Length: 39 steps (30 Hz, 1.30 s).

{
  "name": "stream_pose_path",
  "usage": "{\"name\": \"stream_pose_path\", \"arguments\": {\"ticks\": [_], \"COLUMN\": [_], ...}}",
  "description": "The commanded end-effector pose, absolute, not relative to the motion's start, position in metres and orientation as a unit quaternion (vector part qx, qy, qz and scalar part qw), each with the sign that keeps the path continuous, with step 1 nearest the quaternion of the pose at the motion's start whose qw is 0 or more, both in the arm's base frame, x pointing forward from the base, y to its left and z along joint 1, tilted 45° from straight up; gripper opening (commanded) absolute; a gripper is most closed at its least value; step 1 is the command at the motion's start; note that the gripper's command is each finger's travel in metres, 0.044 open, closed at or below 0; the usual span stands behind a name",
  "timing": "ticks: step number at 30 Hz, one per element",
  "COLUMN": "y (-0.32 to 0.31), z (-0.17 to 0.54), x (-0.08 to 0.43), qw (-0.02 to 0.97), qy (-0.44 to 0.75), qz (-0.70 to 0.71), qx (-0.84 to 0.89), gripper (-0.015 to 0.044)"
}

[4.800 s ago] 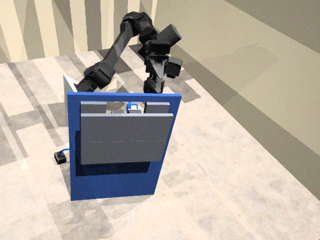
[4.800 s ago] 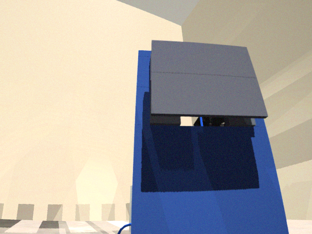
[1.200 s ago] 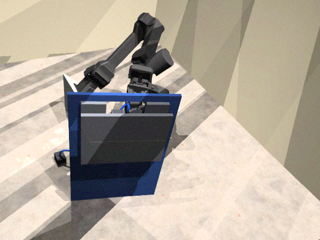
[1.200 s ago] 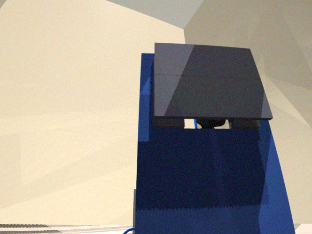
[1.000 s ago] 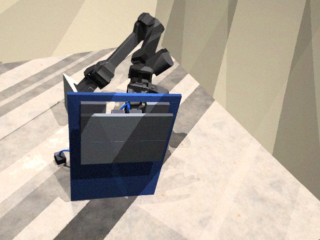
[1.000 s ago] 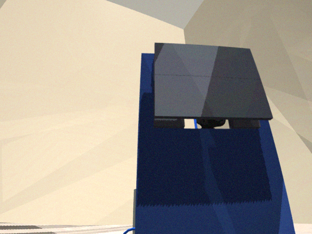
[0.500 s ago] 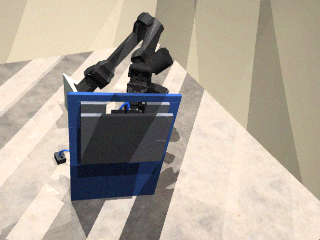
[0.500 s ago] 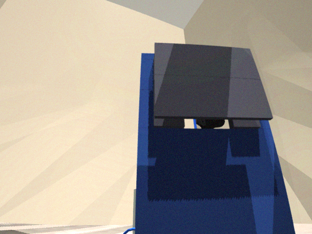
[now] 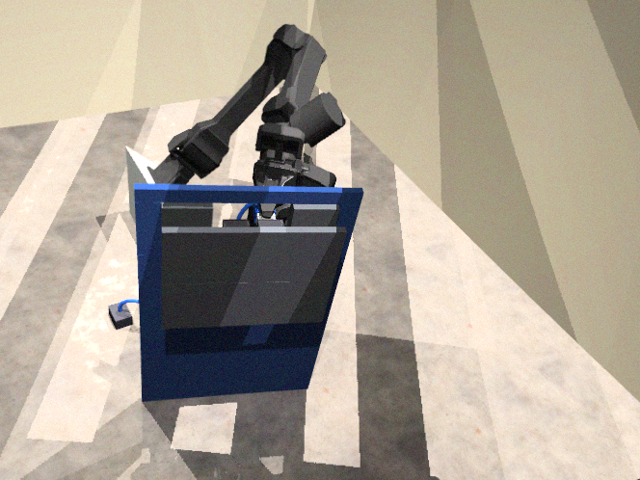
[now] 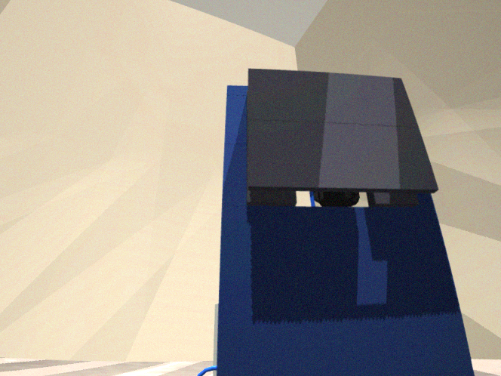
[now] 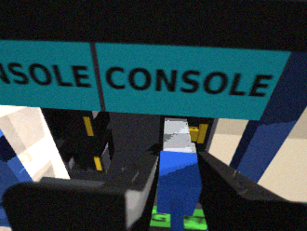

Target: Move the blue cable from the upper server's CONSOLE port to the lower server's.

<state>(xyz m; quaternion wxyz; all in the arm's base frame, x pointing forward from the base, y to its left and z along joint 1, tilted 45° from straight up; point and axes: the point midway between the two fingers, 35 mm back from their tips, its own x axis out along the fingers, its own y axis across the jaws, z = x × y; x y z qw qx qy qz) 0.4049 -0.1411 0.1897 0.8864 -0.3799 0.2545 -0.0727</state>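
The gripper (image 11: 179, 159) (image 9: 267, 212) is shut on the blue plug, one dark finger on each side of it. The blue plug (image 11: 179, 174) points its clear white head (image 11: 177, 134) at a dark port area with gold contacts, below a teal CONSOLE label (image 11: 186, 83). A length of the white head shows ahead of the blue body; how far its tip sits in a port is hidden. The blue cable (image 11: 177, 219) (image 9: 244, 210) (image 10: 312, 198) trails from the plug. The top and exterior views mostly hide the fingers behind the grey server casing (image 9: 206, 279) (image 10: 283, 153). Which server the plug faces cannot be told.
A second CONSOLE label (image 11: 44, 74) is beside the first, left of a thin gap. Green labels (image 11: 194, 222) lie below the plug. A blue rack panel (image 9: 222, 371) (image 10: 238, 343) surrounds the casing. A small dark box (image 9: 120, 316) with a blue cable stands left of it.
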Motion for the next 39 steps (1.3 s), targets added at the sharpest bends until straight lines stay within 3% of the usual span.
{"name": "stream_pose_path", "arguments": {"ticks": [1,39], "y": [-0.14,-0.138], "z": [0.19,0.194], "x": [0.401,0.384], "qw": [0.886,0.886], "qy": [0.255,0.255], "qz": [-0.072,-0.072], "qx": [-0.38,-0.38], "gripper": [0.0,0.0]}}
